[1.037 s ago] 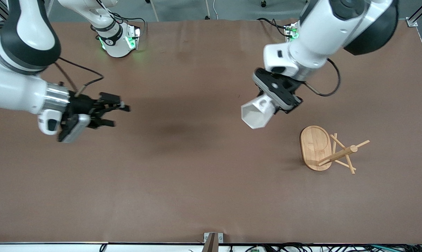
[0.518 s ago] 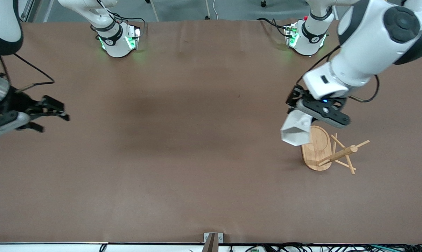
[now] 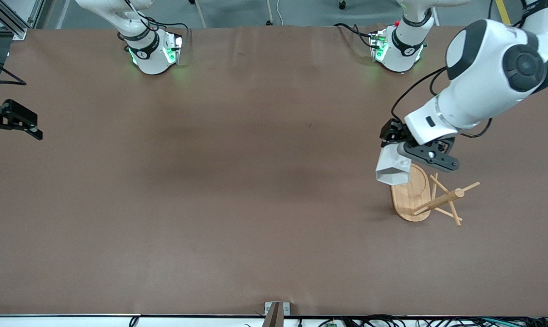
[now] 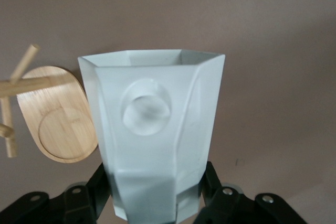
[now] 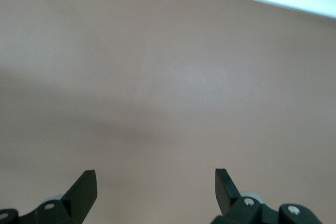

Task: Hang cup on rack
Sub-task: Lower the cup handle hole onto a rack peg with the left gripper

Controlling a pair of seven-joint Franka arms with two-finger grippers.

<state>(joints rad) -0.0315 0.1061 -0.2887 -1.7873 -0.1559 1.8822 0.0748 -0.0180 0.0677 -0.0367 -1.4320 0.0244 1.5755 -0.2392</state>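
Cup (image 3: 392, 167): white, faceted, hexagonal mouth, round hollow in its side; pinched by left gripper (image 3: 397, 150) in the air over rack (image 3: 421, 194) base edge. Rack bamboo, standing on brown surface (image 3: 237, 190). Right gripper (image 3: 3, 129) spread, waiting at surface edge.

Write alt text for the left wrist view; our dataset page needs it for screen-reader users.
The left gripper holds a white faceted cup over the brown table, the round hollow in its side facing the camera. Beside the cup, lower down, stands the bamboo rack, showing its oval base and some pegs.
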